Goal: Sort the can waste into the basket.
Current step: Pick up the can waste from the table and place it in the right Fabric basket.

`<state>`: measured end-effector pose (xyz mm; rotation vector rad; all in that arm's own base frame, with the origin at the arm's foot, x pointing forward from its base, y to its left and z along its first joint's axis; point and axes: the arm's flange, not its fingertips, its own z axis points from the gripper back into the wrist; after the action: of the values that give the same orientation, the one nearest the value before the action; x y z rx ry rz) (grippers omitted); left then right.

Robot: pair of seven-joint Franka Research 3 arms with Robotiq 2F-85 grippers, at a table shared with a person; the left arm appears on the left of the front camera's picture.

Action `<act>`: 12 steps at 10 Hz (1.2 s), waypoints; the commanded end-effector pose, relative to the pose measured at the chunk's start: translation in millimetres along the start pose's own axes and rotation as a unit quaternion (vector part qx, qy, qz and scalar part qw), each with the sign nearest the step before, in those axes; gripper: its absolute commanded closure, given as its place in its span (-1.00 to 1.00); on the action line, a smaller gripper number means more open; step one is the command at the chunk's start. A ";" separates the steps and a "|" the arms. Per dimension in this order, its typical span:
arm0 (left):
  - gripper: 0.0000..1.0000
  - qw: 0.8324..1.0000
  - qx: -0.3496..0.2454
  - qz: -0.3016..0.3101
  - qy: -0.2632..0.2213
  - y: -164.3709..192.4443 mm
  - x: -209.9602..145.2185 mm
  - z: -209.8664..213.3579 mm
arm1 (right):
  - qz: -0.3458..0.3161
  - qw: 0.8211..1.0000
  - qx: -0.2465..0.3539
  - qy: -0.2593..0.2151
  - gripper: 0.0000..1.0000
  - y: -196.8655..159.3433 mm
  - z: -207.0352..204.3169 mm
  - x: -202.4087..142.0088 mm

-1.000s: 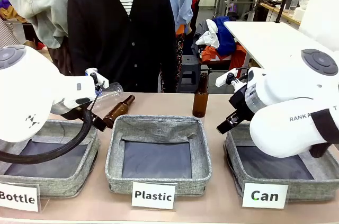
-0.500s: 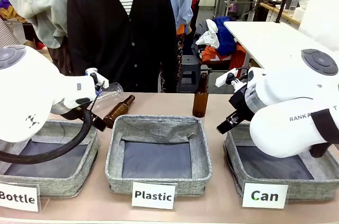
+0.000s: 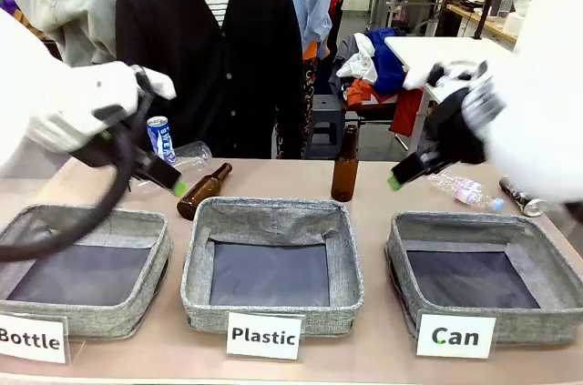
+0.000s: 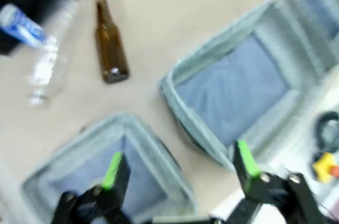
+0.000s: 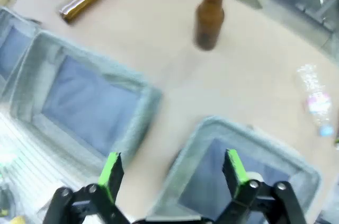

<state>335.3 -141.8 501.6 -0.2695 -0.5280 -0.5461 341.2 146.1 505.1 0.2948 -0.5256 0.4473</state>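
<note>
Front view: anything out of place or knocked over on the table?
Nothing spilled or damaged. One brown bottle lies on its side, while the second brown bottle stands upright. The black can and a clear bottle lie flat at far right. The blue can stands.

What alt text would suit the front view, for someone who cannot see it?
Two white robot arms hold the open left gripper and right gripper above a table with three grey baskets; the Can basket is empty. Beyond the baskets a blue-white can stands at left, a black can lies at right, among bottles, and a person faces the robot.
</note>
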 end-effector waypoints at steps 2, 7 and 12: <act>-1.00 0.986 -0.168 0.000 -0.005 42.0 -42.3 72.3 | -0.064 0.970 0.234 -0.027 -1.00 -67.1 57.9 -48.9; -1.00 0.880 -0.353 0.278 -0.156 221.6 -146.9 64.7 | -0.311 0.851 0.387 -0.171 -1.00 -232.7 48.3 -160.6; -1.00 0.834 -0.357 0.388 -0.165 260.7 -201.5 30.9 | -0.391 0.806 0.398 -0.197 -1.00 -285.2 38.4 -206.0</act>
<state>339.5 160.2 375.7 -1.2582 -0.4542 0.2105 311.2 -180.7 355.9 1.4057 -0.5162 -0.3093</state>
